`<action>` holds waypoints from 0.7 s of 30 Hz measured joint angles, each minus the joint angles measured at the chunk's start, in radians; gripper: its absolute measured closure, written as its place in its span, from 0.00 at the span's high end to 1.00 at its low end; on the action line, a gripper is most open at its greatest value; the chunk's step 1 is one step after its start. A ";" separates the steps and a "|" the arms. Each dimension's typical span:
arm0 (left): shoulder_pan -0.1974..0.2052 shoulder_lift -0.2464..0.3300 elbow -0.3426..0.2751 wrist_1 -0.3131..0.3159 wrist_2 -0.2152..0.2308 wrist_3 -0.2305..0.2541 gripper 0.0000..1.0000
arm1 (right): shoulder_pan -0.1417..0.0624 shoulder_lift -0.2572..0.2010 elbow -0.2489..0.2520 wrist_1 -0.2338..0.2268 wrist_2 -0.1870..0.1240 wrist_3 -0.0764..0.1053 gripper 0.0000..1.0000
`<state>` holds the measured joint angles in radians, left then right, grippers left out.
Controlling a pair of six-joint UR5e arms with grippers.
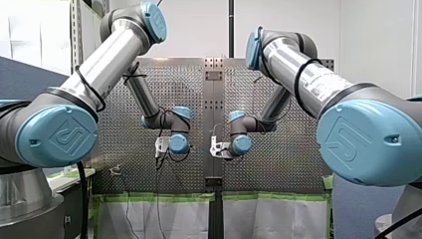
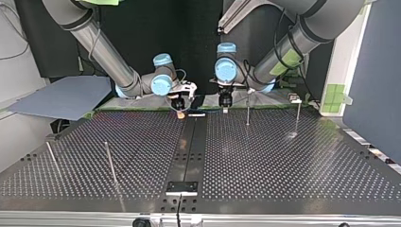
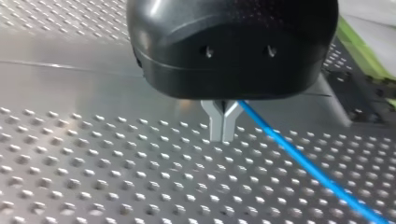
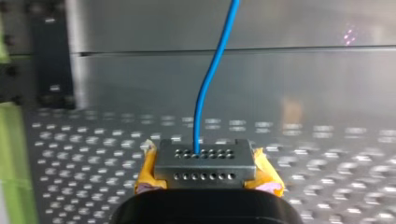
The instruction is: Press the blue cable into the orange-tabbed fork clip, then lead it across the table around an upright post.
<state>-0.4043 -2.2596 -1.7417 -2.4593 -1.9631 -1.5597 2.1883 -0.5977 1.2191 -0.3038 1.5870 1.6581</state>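
Fingers (image 3: 216,126) of my left pincer (image 3: 223,139) pressed tight on the thin blue cable (image 3: 299,158), the grip point hidden under its black housing (image 3: 233,42). My right pincer (image 4: 205,161), yellow pads (image 4: 147,172), clamps the cable's other stretch. Both arms are bent low, pincers pointing down at the perforated metal table (image 2: 283,161).

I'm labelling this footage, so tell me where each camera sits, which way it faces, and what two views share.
Front view: behind and above the shoulders, looking over the table; my left arm at its left, my right arm at its right.
Top view: across the table, facing both arms, sides crossed.
Left wrist view: on my left wrist, along the left pincer, shut on the blue cable.
Right wrist view: on my right wrist, along the right pincer with yellow pads.
Shared: both wrist views show the blue cable.
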 joint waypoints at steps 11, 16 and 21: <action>-0.021 0.109 0.001 -0.050 0.001 -0.002 0.00 | 0.003 -0.104 0.000 0.016 -0.003 0.001 0.00; -0.026 0.154 0.002 -0.052 0.001 0.004 0.00 | 0.003 -0.148 0.000 0.022 -0.004 0.002 0.00; -0.027 0.202 0.009 -0.059 0.001 0.006 0.00 | 0.003 -0.195 0.000 0.024 -0.005 0.003 0.00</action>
<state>-0.4311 -2.0573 -1.7322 -2.5179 -1.9622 -1.5538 2.1913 -0.7928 1.2192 -0.2795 1.5820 1.6614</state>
